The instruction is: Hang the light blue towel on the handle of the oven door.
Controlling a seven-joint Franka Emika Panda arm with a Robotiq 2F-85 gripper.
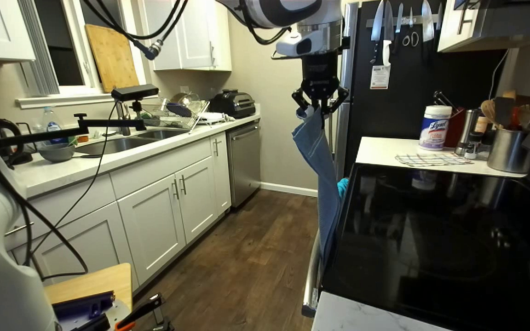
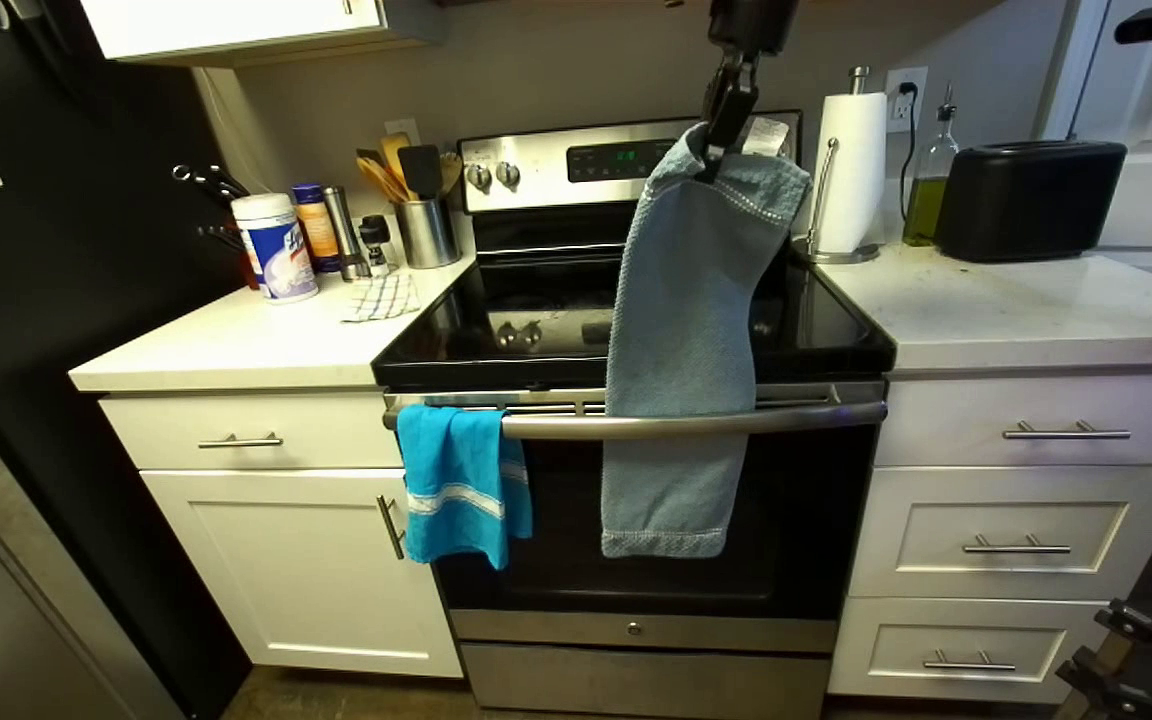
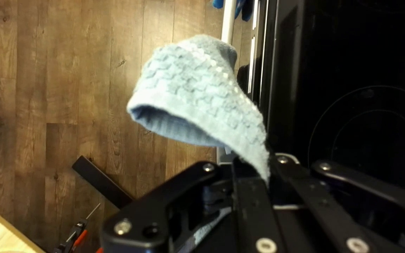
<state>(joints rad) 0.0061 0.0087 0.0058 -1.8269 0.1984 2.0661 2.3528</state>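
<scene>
Overhead, the white arm (image 1: 292, 14) comes in from the top edge of an exterior view, its last link upright above the front edge of the black stove top (image 1: 412, 239), so that the gripper (image 1: 321, 109) points down there; in an exterior view its fingers (image 2: 731, 105) slant a little. They pinch the light blue towel (image 2: 686, 310) near its upper end, and in the wrist view the top edge flares into a curved fold beside them. From that pinch the towel hangs down and passes between the handle of the oven door (image 2: 556, 428) and the oven front, its hemmed lower end below the bar. A bright blue cloth (image 2: 451, 500) is draped over the same bar, well apart from the towel, toward the fridge (image 2: 36, 260). As for writing, the white canister (image 1: 434, 131) on the counter reads "Lysol" on its label. Print on the paper tag (image 1: 380, 77) at the fridge, lettering on the knife strip (image 1: 405, 21), green digits on the stove display (image 2: 621, 158) and the round badge (image 2: 634, 629) low on the oven are too small to make out.
</scene>
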